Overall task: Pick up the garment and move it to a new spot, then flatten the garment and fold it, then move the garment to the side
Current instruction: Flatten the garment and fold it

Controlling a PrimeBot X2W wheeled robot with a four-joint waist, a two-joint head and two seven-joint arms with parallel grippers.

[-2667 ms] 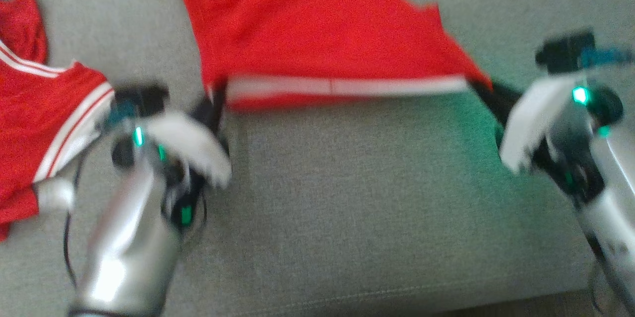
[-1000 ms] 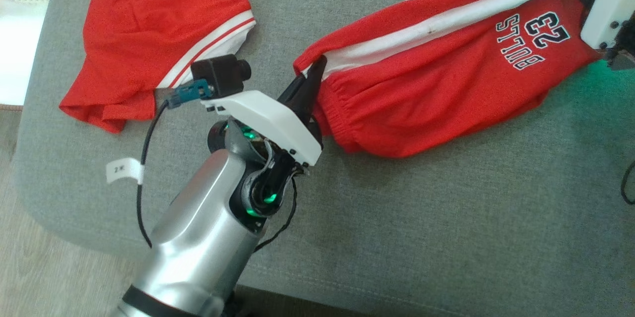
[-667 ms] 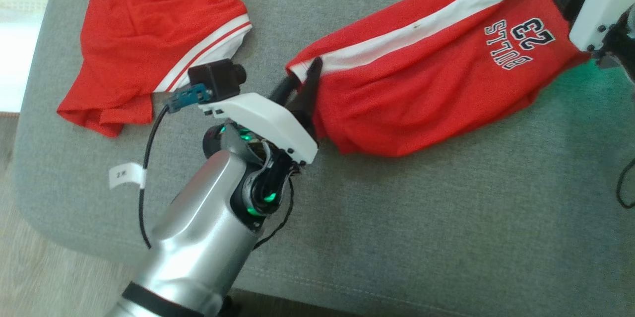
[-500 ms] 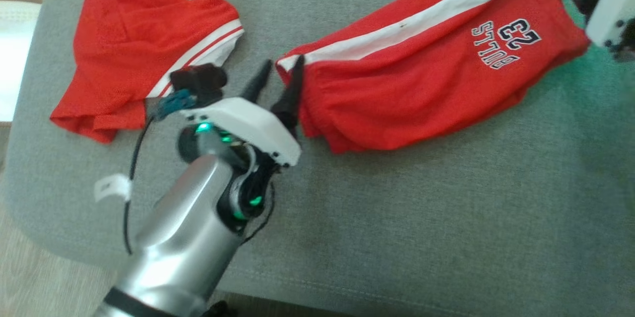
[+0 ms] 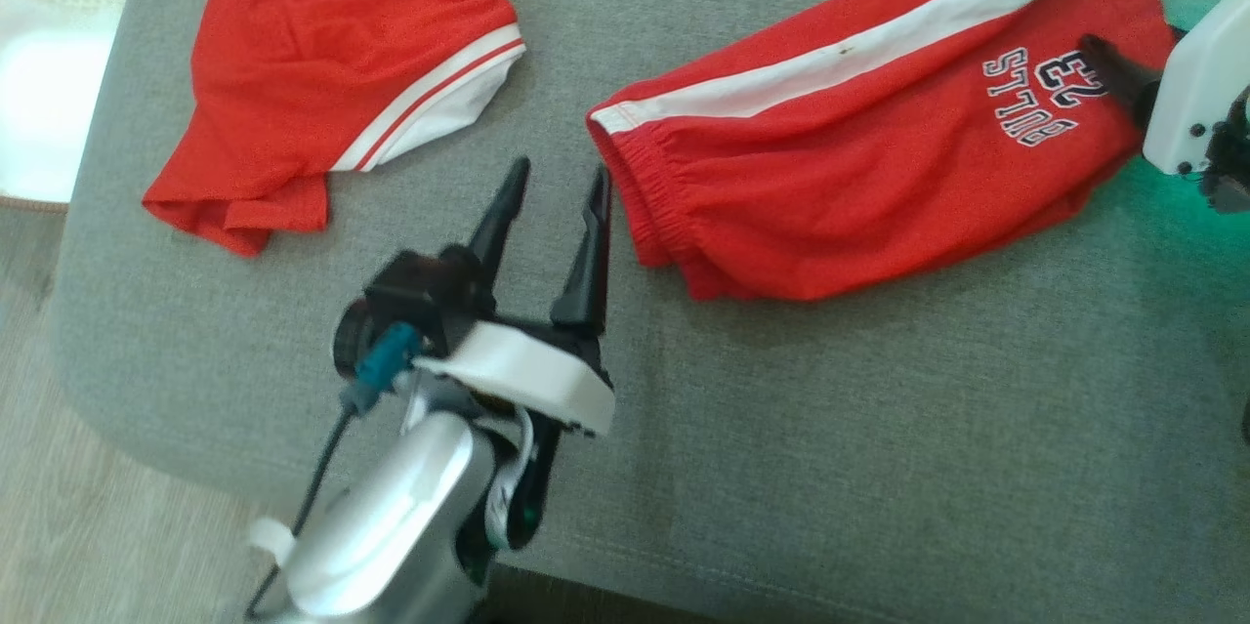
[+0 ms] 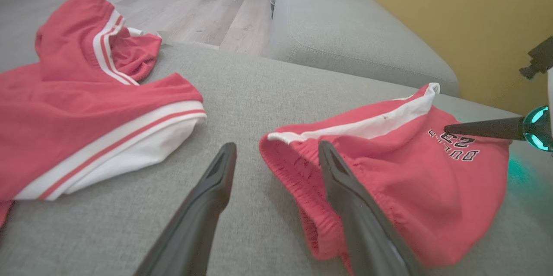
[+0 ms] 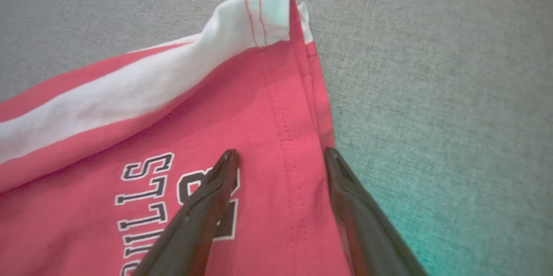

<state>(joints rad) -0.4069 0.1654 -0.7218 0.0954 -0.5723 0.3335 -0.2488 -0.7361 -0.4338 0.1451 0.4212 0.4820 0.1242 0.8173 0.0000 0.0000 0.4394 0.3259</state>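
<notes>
The garment, red shorts [image 5: 840,145] with a white side stripe and a "BULLS 23" print, lies crumpled lengthwise on the grey sofa cushion [image 5: 830,429]. My left gripper [image 5: 562,169] is open just left of the elastic waistband end [image 6: 298,168], with nothing between its fingers. In the left wrist view its right finger [image 6: 345,189] overlaps the waistband edge. My right gripper [image 7: 280,152] is open above the hem end of the shorts [image 7: 268,107], straddling the stitched hem next to the print. One of its dark fingers [image 5: 1113,67] shows over the print at the right edge.
A red jersey [image 5: 322,67] with white trim lies at the cushion's far left. The cushion's rounded edge [image 5: 88,331] drops to wood floor on the left and front. A white round object [image 5: 39,87] sits on the floor. A sofa backrest [image 6: 345,30] rises behind.
Both grippers went from shut on the ends of the shorts to open. The left one drew back from the waistband. The shorts now lie loose on the cushion; the camera shifted too.
</notes>
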